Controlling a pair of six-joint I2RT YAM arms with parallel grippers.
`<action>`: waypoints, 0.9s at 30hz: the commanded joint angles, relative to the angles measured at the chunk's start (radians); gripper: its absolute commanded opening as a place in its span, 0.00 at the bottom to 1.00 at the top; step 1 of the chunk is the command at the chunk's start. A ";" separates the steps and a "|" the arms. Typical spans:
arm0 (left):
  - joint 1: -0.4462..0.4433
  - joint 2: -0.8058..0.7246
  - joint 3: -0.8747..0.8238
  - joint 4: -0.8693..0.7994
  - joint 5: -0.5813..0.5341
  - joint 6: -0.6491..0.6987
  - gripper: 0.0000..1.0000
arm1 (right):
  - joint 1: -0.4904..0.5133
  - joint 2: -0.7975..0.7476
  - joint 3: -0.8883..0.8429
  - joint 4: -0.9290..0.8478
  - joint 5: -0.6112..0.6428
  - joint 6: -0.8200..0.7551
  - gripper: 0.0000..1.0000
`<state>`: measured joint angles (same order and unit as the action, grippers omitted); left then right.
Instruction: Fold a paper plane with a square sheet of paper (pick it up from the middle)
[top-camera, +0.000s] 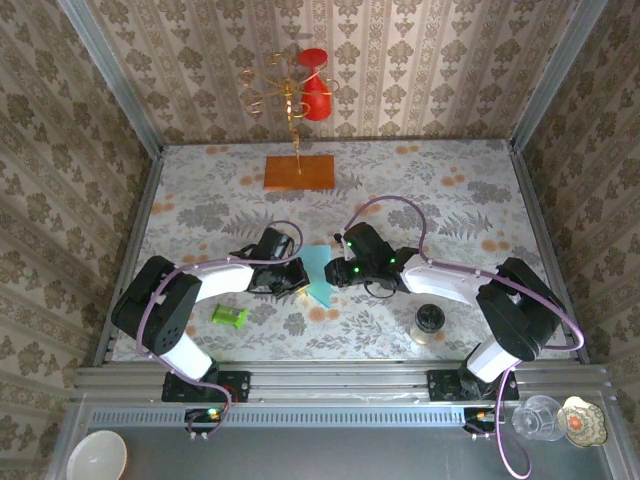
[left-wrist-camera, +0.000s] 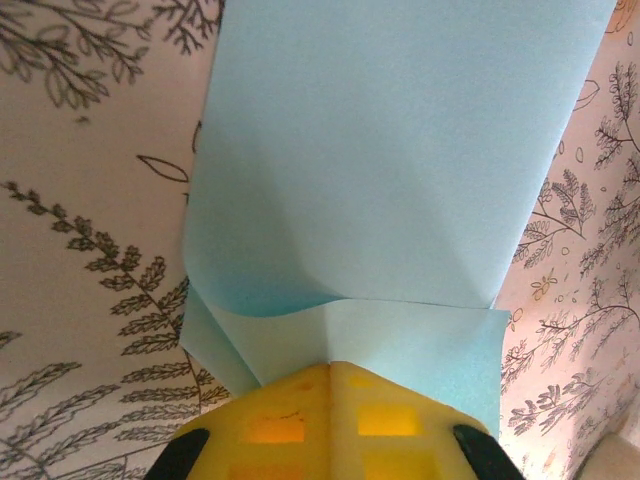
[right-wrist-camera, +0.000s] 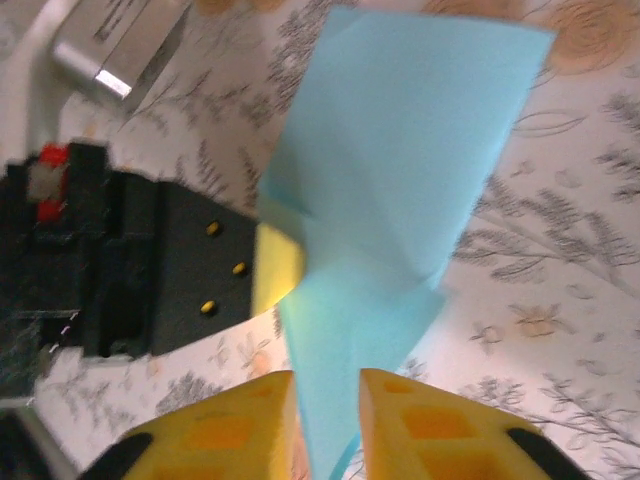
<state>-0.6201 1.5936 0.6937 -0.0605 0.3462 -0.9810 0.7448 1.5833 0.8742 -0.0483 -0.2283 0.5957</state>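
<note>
**Mid-fold: paper (top-camera: 318, 276) at frame centre**

Part-folded paper lay between the arms. Left gripper (left-wrist-camera: 330, 372) was clenched on its edge. Right gripper (right-wrist-camera: 326, 392) straddled it, jaws slightly apart, not pinching. Next, probably: right gripper re-grips and presses the crease.

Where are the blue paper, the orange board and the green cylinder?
blue paper (top-camera: 320, 272): top view, visible middle of the sheet.
orange board (top-camera: 299, 172): top view, centre of its face.
green cylinder (top-camera: 229, 317): top view, middle of its body.

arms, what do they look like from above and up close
Both the left arm and right arm have white shells with black joints and wrists. A thin purple cable loops along each. Small green lights glow on the right wrist. The jaws are yellow with square pockets.
</note>
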 joint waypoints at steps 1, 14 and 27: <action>0.010 -0.007 -0.028 -0.053 -0.033 -0.015 0.05 | 0.014 0.023 -0.003 0.012 -0.143 0.064 0.16; 0.010 -0.016 -0.028 -0.056 -0.029 -0.015 0.03 | 0.051 0.190 0.085 0.046 -0.223 0.058 0.03; 0.010 -0.041 -0.016 -0.065 -0.015 -0.015 0.02 | 0.051 0.265 0.114 0.009 -0.199 0.017 0.02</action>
<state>-0.6201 1.5803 0.6930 -0.0822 0.3428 -0.9817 0.7902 1.8286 0.9661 -0.0082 -0.4271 0.6388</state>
